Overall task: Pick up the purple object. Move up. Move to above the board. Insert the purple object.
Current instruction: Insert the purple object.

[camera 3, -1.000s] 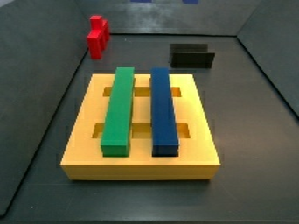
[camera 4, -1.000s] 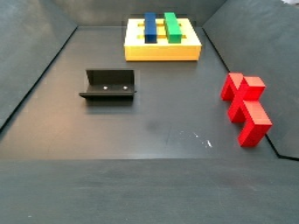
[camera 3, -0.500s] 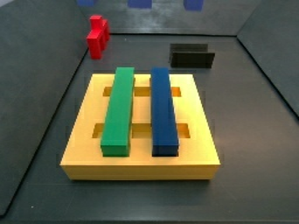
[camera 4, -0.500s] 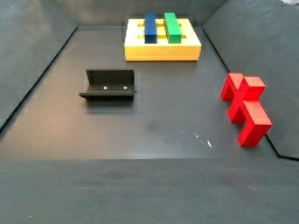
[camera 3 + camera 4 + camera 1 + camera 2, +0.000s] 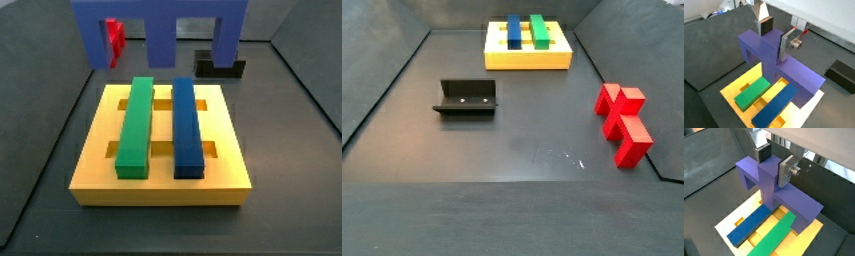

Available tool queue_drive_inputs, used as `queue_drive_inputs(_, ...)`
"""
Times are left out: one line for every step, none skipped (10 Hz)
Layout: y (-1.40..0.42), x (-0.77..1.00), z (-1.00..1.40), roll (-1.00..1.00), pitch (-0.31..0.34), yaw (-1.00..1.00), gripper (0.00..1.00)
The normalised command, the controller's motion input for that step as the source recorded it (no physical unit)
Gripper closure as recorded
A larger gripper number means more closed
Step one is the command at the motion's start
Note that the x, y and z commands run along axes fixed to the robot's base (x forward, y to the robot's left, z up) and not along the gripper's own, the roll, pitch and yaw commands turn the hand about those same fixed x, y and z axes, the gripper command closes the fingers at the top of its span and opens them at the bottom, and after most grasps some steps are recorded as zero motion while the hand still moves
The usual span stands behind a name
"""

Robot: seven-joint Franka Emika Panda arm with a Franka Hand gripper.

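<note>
Three legs hang down from the wide crossbar of the purple object, a blue-purple blocky piece seen in a side view raised in the air over the far end of the board, not touching it. In both wrist views the gripper pinches its raised central stub between two silver fingers, directly above the slab. The board is a thick yellow square with slots, carrying a long green bar and a long blue bar lying side by side. Beyond it on the dark grey floor stand the fixture and a red block, well apart, with dark walls around
</note>
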Motion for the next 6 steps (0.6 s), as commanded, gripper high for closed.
queue_drive_inputs(-0.28,0.00,-0.55,0.27,-0.090,0.04,1.00)
queue_drive_inputs(-0.11,0.00,-0.40,0.08,-0.051,0.00,1.00)
queue_drive_inputs(0.00,0.00,-0.28,-0.07,-0.026,-0.05,1.00)
queue_drive_inputs(0.00,-0.02,-0.39,-0.23,-0.179,0.00,1.00)
queue_drive_inputs(0.00,0.00,-0.45,-0.25,-0.203,0.06,1.00)
queue_drive_inputs(-0.13,0.00,-0.36,-0.01,-0.091,0.04,1.00)
